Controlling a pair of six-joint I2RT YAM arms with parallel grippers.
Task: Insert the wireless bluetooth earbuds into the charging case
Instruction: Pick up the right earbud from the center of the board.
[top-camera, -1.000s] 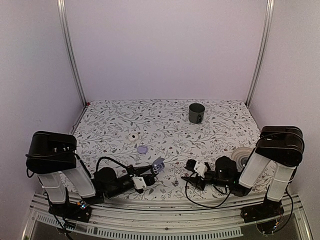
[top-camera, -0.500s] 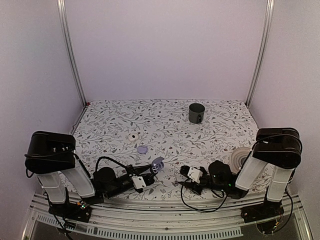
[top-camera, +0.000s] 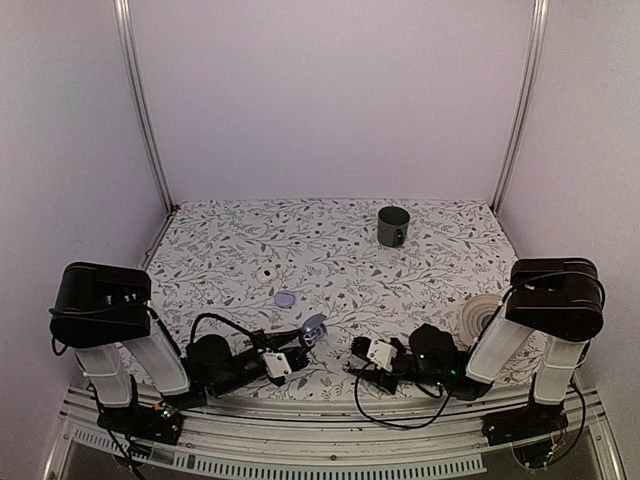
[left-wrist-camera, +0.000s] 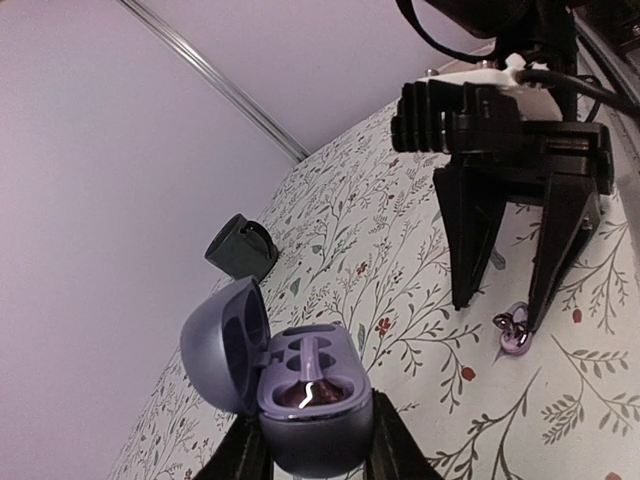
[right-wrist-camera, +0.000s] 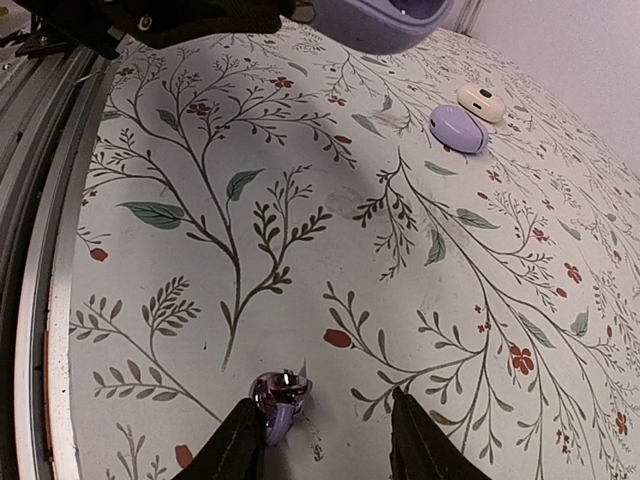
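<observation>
soft, even lilac-tinted light, faint shadows, a small glint inside the charging case (left-wrist-camera: 318, 432), wrist views sharp

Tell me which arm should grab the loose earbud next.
Right. The right gripper stands open astride the earbud on the table; the left gripper is shut on the open charging case.

The right wrist view's top edge cuts off most of the charging case (right-wrist-camera: 385, 22).

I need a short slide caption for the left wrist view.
Left gripper holds the open charging case; open right gripper straddles an earbud.
</observation>
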